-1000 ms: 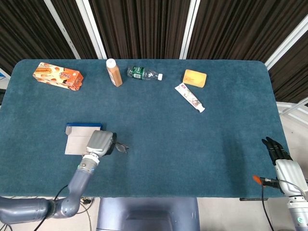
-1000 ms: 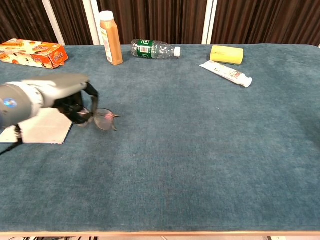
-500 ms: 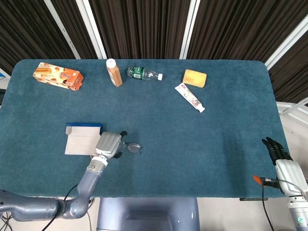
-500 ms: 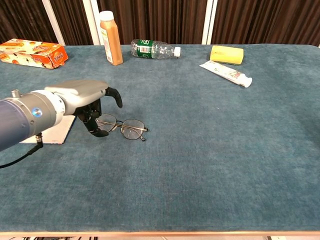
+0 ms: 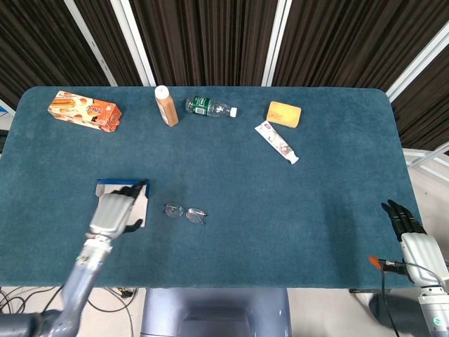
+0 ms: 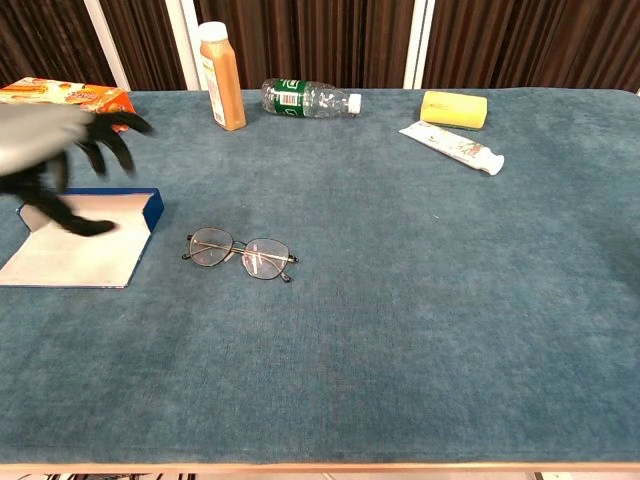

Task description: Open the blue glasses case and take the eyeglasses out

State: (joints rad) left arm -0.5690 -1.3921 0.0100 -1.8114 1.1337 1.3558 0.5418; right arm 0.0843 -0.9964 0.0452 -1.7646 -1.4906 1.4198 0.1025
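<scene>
The glasses (image 6: 240, 254) lie flat on the table (image 6: 420, 300), folded, just right of the open blue case (image 6: 85, 240). The left hand (image 6: 60, 160) hovers over the case with fingers spread, holding nothing. The right hand (image 5: 405, 219) sits at the table's far right edge, empty, fingers slightly apart

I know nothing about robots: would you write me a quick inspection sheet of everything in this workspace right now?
Surface: teal felt table.
Job's things: blue glasses case lies open; eyeglasses on the table beside it.
Clutter: snack box, orange juice bottle, water bottle on its side, yellow sponge, tube.
Robot hands: left robot hand over the case, fingers spread, empty; right robot hand off the table edge, state unclear.
Cables: wire by the right arm.
Surroundings: dark curtains.
</scene>
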